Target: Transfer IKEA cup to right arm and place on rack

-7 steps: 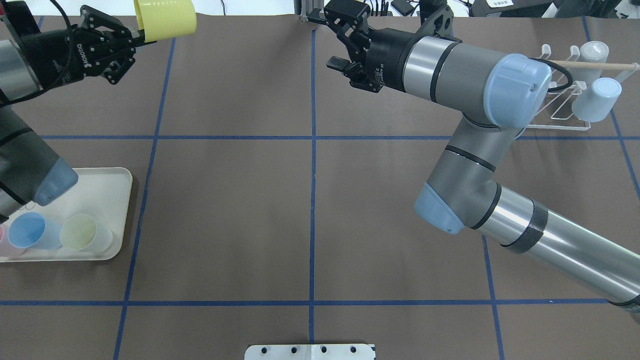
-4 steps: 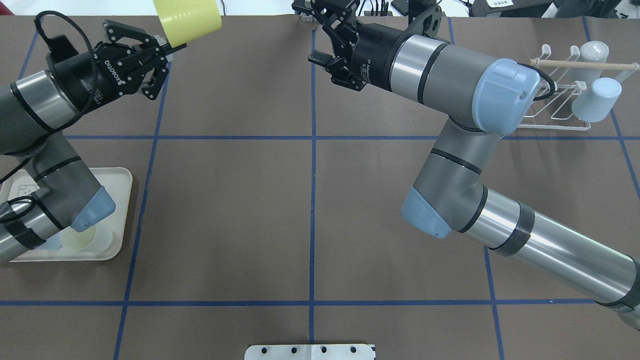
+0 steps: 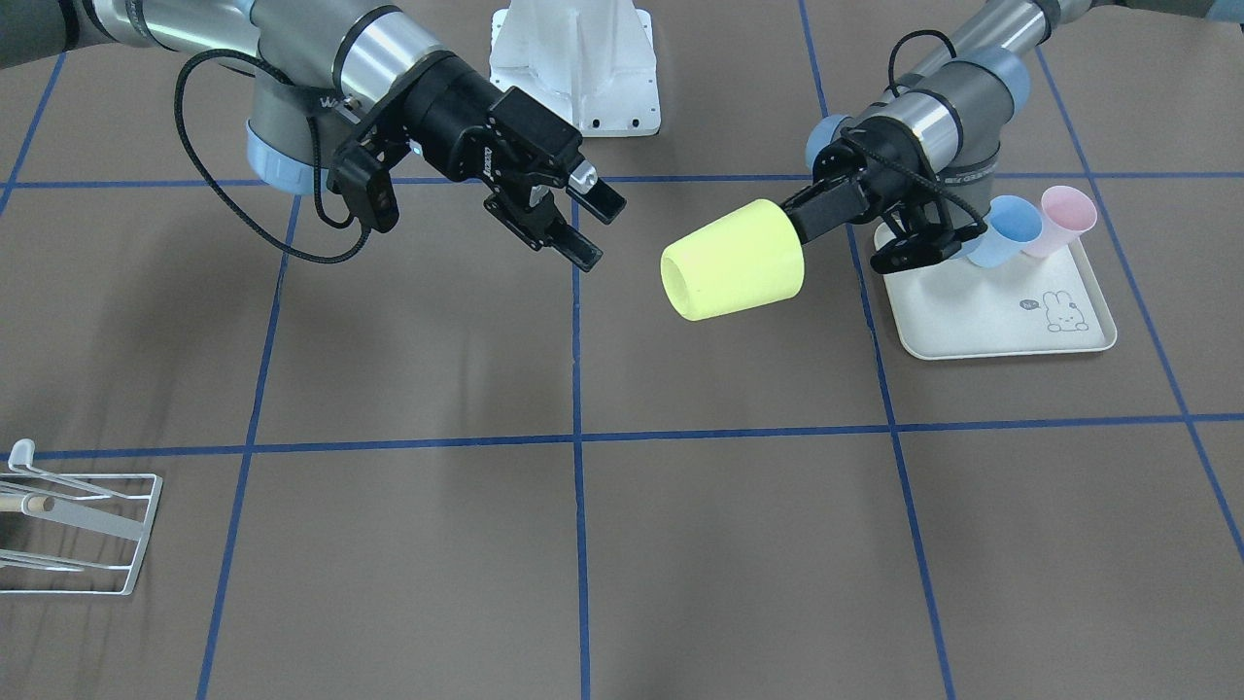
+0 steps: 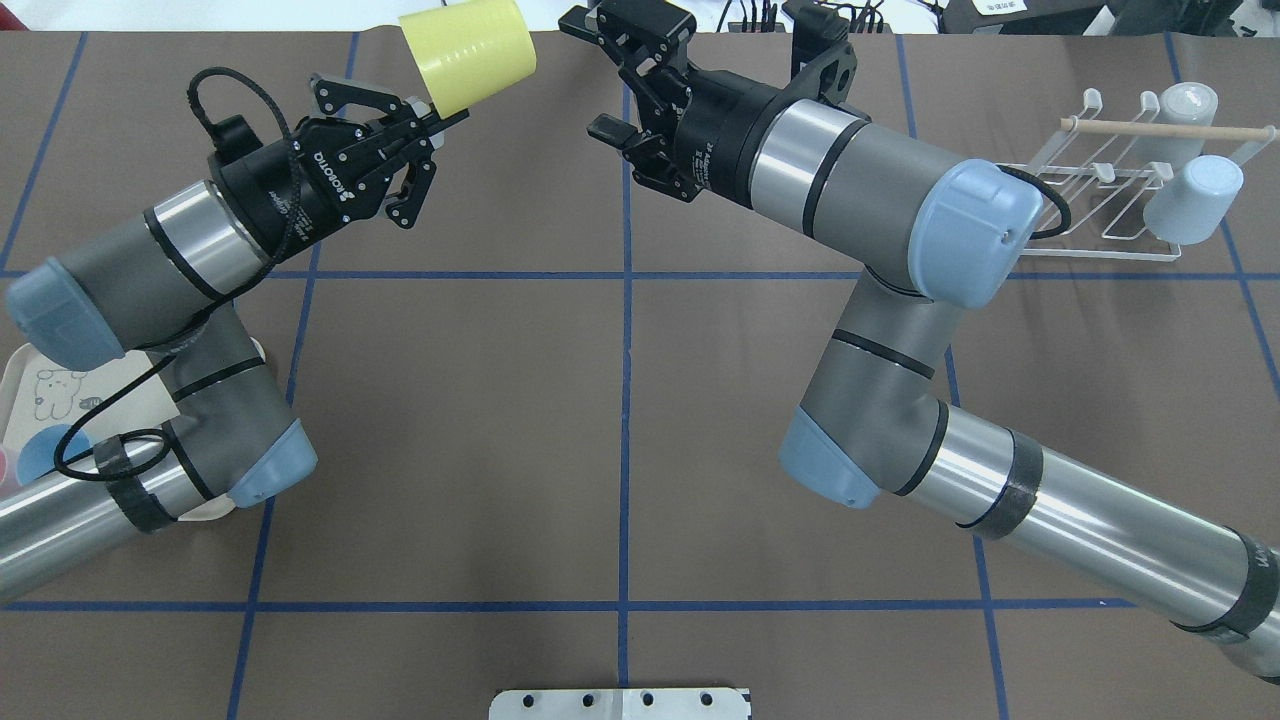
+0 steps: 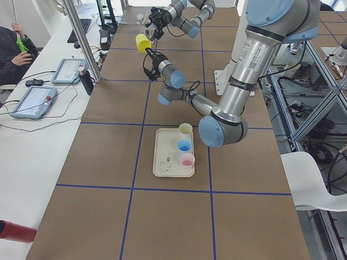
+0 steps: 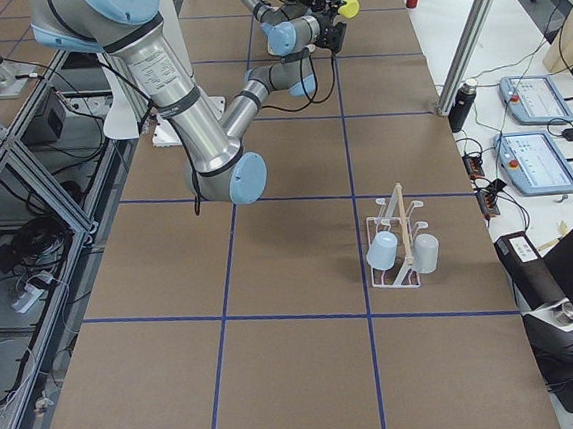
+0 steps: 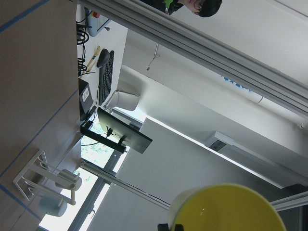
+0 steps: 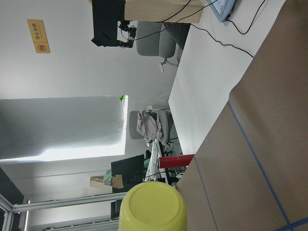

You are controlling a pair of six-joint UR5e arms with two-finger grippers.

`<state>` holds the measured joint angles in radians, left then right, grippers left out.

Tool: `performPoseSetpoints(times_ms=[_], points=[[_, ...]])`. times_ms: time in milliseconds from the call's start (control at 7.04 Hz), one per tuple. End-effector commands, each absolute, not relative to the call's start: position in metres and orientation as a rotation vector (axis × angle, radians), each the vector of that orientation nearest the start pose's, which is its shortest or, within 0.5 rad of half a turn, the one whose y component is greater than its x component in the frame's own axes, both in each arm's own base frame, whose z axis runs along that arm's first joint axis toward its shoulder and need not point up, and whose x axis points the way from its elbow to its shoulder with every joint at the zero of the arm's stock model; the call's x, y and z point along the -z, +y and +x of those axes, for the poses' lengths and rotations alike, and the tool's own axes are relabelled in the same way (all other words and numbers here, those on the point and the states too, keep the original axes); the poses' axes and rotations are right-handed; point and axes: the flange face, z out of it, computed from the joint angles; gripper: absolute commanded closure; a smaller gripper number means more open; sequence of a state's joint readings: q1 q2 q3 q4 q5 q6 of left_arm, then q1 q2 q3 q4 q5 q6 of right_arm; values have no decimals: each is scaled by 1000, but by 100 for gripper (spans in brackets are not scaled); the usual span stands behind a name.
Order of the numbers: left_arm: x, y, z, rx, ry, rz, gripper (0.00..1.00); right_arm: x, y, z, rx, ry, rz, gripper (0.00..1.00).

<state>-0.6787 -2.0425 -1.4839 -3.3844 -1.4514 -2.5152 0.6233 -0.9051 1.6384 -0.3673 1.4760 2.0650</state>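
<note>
The yellow cup (image 3: 734, 260) hangs above the table (image 3: 389, 564), pinched at its rim by the left gripper (image 3: 802, 219). Its long axis lies roughly level, with the closed base pointing at the right gripper (image 3: 598, 230), which is spread wide, near but not touching.

The left arm (image 4: 230, 410) hides a corner of the tray (image 4: 110, 405), and the rack (image 3: 97, 476) is cut off.

Yellow cup (image 7: 226, 209) at bottom edge, rack (image 7: 29, 175) beyond.
</note>
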Motion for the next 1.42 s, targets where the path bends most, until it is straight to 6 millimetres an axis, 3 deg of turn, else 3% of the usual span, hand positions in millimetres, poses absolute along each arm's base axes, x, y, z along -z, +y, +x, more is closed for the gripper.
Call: performPoseSetpoints(times_ms=[0,710,995,1279], points=[[-250,-480,370,988,2381,-246,100,-107,-469,-419,-832,-2015,202,1],[-246,-467,386,1000,2391,-270,100,-111,-471,-424,-839,-2004,207,1],[-238,-452,405,1026,2410,-296,100,-110,-473,-427,-847,-2003,210,1],[-230,-449,413,1038,2405,-300,100,-110,-472,-428,-848,-2004,209,1]])
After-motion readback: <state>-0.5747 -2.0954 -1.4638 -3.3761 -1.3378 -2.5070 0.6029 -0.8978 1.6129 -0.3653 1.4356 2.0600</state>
